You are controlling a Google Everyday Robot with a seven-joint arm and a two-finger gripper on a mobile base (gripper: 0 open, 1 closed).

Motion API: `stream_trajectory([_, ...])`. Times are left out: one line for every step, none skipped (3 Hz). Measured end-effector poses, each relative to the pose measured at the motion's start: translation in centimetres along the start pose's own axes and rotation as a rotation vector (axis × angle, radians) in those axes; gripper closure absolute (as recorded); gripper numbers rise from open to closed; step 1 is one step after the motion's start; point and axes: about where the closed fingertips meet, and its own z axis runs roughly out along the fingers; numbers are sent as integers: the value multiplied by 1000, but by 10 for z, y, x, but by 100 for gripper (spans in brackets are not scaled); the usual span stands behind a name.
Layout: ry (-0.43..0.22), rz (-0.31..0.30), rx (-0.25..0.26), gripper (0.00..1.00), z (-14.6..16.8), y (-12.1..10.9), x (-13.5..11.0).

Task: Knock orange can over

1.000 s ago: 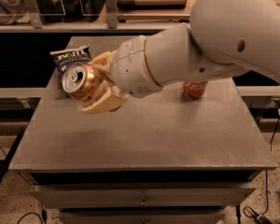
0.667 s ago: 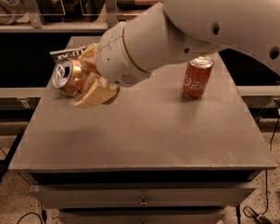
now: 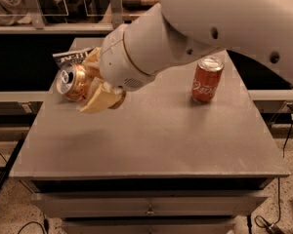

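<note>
The orange can (image 3: 71, 82) is pale golden-orange with a silver top. It is tipped on its side at the table's back left, with its top facing left and toward the camera. My gripper (image 3: 85, 84) is at the can, at the end of the big white arm that comes in from the upper right. Its cream fingers (image 3: 100, 100) sit on either side of the can's body and look closed on it. The part of the can behind the wrist is hidden.
A deeper red-orange can (image 3: 206, 80) with white script stands upright at the right of the grey table (image 3: 151, 140). A dark snack bag (image 3: 70, 57) lies behind the orange can near the back left edge. Shelving and clutter stand behind the table.
The gripper and the tipped orange can have moved left together. The arm has swung clear of the red-orange can, which has not moved.
</note>
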Motion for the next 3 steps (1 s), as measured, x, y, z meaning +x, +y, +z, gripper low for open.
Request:
stream_trajectory([58,-77,-27,100,7,-3,3])
stream_trajectory([144,-203,-88,100,17,-12,15])
stream_trajectory([201,-284,-139,100,22,-20,28])
